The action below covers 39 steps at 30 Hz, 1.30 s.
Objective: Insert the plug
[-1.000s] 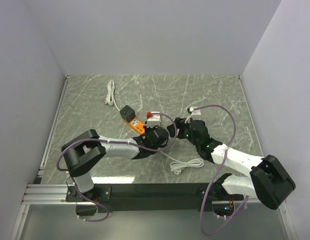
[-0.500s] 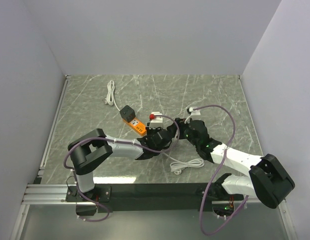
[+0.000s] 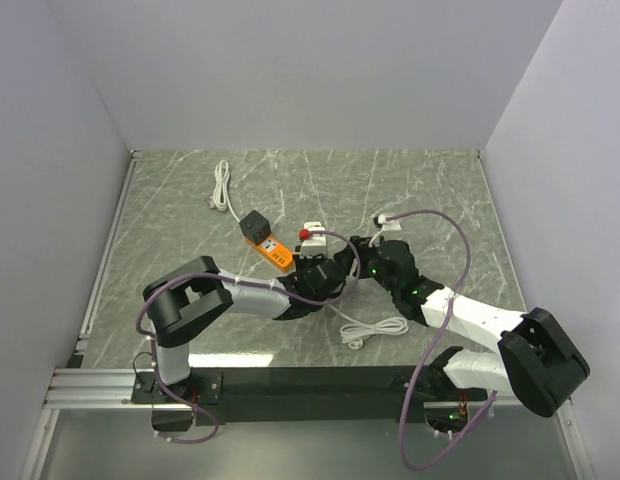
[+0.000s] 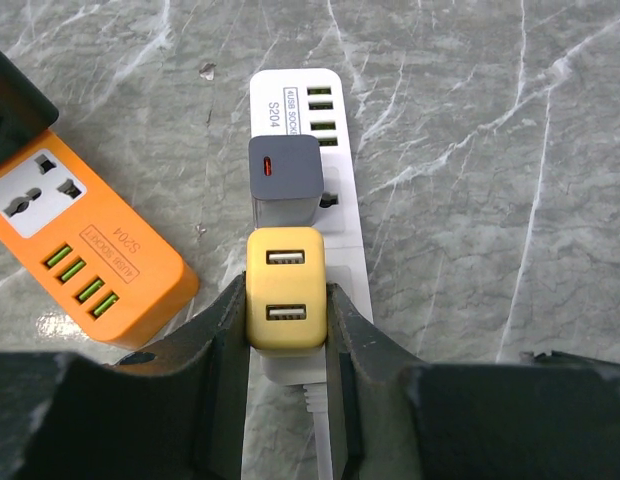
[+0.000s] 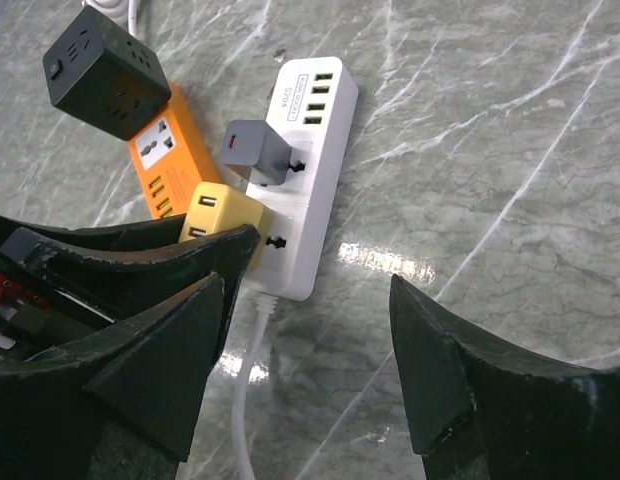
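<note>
A yellow two-port USB plug (image 4: 284, 290) sits on the near end of a white power strip (image 4: 290, 95); how deep it is seated cannot be told. My left gripper (image 4: 285, 310) is shut on the yellow plug, one finger on each side. A grey adapter (image 4: 285, 170) is plugged in just beyond it. In the right wrist view the yellow plug (image 5: 215, 215) and the strip (image 5: 315, 150) lie ahead. My right gripper (image 5: 308, 300) is open and empty, just short of the strip's cable end. In the top view both grippers (image 3: 315, 270) (image 3: 358, 255) meet at mid-table.
An orange power strip (image 4: 80, 240) lies close to the left of the white one, with a black cube socket (image 5: 105, 75) at its far end. The strip's white cable coils near the arms (image 3: 375, 328). Another white cable (image 3: 222, 188) lies at the far left.
My left arm's elbow has swung to the right while its gripper stays at the white strip. The right arm has not visibly moved.
</note>
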Motion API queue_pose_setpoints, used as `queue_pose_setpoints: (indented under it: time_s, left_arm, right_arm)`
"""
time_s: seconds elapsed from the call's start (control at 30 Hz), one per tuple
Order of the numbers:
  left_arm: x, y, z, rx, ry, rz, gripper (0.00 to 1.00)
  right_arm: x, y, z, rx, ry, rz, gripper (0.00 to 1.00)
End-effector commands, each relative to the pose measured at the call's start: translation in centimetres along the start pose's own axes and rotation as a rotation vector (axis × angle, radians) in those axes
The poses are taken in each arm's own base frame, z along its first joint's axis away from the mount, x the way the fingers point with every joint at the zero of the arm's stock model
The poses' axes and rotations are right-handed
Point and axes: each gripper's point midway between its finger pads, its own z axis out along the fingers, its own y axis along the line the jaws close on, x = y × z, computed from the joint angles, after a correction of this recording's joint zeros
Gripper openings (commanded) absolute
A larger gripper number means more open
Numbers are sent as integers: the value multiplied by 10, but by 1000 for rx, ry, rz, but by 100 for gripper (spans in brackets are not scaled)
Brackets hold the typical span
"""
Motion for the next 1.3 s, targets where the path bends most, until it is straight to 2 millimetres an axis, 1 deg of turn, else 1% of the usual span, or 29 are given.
queue_pose_setpoints:
  time_s: [0.0,0.1,0.17,0.2,0.3,0.33,0.4,0.43,0.47,0.53,0.6,0.63,0.7,0.73,0.77,0.8,0.83,0.87,0.9,0.93,0.97,1.0,1.07,1.1,1.13,1.17,1.2,1.23,1.27]
  left_arm:
    - [54,0,-2,46,149,82,0]
    - [60,2,-1,45,160,87,0]
    - [58,1,-2,53,160,84,0]
    - [53,-5,-4,76,156,74,1]
    - [45,-8,-8,101,149,61,1]
    - [38,-10,-11,115,142,56,7]
    - [35,-9,-13,121,137,53,23]
    - [28,-11,-15,133,128,46,47]
    - [28,-9,-16,137,126,45,62]
    - [20,-10,-20,152,113,36,99]
    - [15,-10,-22,170,101,33,99]
    - [8,-11,-25,182,87,21,99]
    - [4,-13,-29,212,78,12,99]
    - [-6,-15,-32,229,59,-6,99]
    - [-5,-13,-35,242,58,-7,100]
    - [-12,-15,-37,257,40,-22,100]
    - [-24,-15,-42,273,18,-39,99]
    - [-24,-11,-45,282,15,-38,100]
    - [-28,-12,-48,302,8,-45,99]
    - [-44,-12,-53,323,-21,-72,99]
    - [-46,-9,-55,333,-24,-77,99]
    - [-57,-9,-61,361,-40,-97,100]
    - [-66,3,-61,369,-58,-125,100]
    - [-78,4,-67,404,-74,-156,100]
    - [-87,14,-63,397,-88,-178,99]
    - [-88,22,-62,398,-89,-188,99]
    - [-94,29,-63,399,-102,-205,99]
    - [-108,43,-63,382,-136,-233,99]
    - [-114,51,-64,370,-153,-238,99]
  right_arm:
    - [-13,-1,-1,7,-45,-7,74]
    - [-14,-1,-3,5,-51,-6,74]
    - [-14,-1,-4,2,-53,-4,74]
    - [-14,0,-4,1,-53,-4,75]
    - [-16,-1,-6,6,-57,-5,76]
    - [-17,-2,-7,10,-62,-5,76]
    - [-17,-3,-9,17,-63,-8,77]
    - [-21,-2,-11,16,-74,-8,78]
    - [-22,-4,-12,26,-81,-9,78]
    - [-26,-5,-16,31,-92,-11,79]
    - [-28,-7,-18,44,-99,-13,80]
    - [-32,-7,-21,45,-111,-13,80]
    - [-34,-10,-23,58,-118,-16,81]
    - [-37,-10,-25,60,-129,-17,82]
    - [-39,-11,-27,65,-135,-16,82]
    - [-40,-13,-28,74,-141,-18,82]
    - [-43,-13,-31,75,-153,-17,83]
    - [-45,-13,-32,79,-160,-18,83]
    - [-45,-13,-34,81,-159,-20,84]
    - [-49,-16,-36,93,-173,-22,84]
    - [-49,-17,-38,99,-175,-21,84]
    - [-53,-17,-40,102,-189,-20,85]
    - [-56,-21,-44,122,-201,-21,85]
    - [-59,-23,-46,128,-212,-21,85]
    - [-61,-24,-48,135,-218,-22,85]
    - [-61,-29,-50,158,-220,-25,85]
    - [-64,-30,-51,166,-230,-26,85]
    - [-68,-32,-55,176,-246,-24,85]
    - [-69,-36,-57,192,-252,-25,85]
